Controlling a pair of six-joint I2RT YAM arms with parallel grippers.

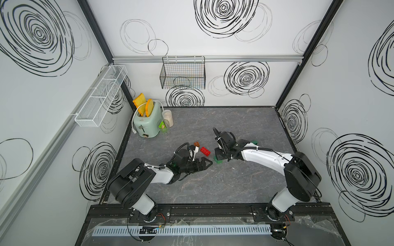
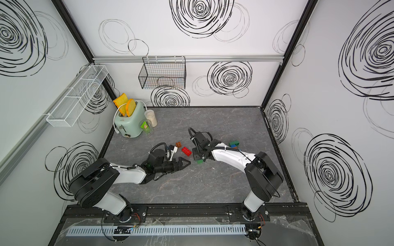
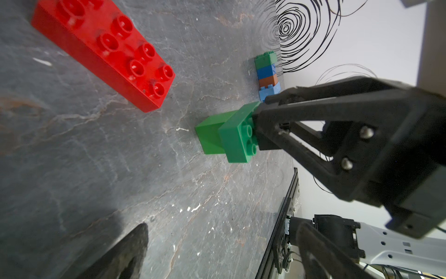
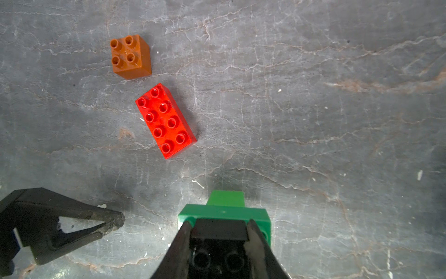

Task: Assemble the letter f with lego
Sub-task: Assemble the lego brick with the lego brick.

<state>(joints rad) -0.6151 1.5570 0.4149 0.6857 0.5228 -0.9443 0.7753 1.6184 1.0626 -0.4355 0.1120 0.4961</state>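
So, I have the right tool (image 4: 219, 225) pressed together on what looks like a black brick (image 4: 220, 229) at the bottom middle of the right wrist frame. That brick sits on the studs of a green oblong (image 4: 224, 213). In the left wrist frame, right of centre, a green square (image 3: 208, 137) is joined to the oblong's studless side and meets the desk (image 3: 96, 181). I cannot tell whether the black brick is pushed fully home. The left tool (image 1: 209, 163) is spread wide and holds nothing. It hangs just beside the green pair, left of centre in a top view. Two bricks lie loose on the desk with studs up. The red brick (image 4: 165, 120) is left of centre in the right wrist frame, and the orange brick (image 4: 130, 56) is near it in the upper left. Well apart from these, by the wall in the upper middle of the left wrist frame, is a stack (image 3: 266, 75) of four joined bricks: green, blue, orange and light blue. No letter shows yet, so I judge the job under halfway. The stack could serve as a stem and the green pair as the start of an arm. Left to do, as I see it: seat the black brick, join the two pieces, and add the red and orange bricks.
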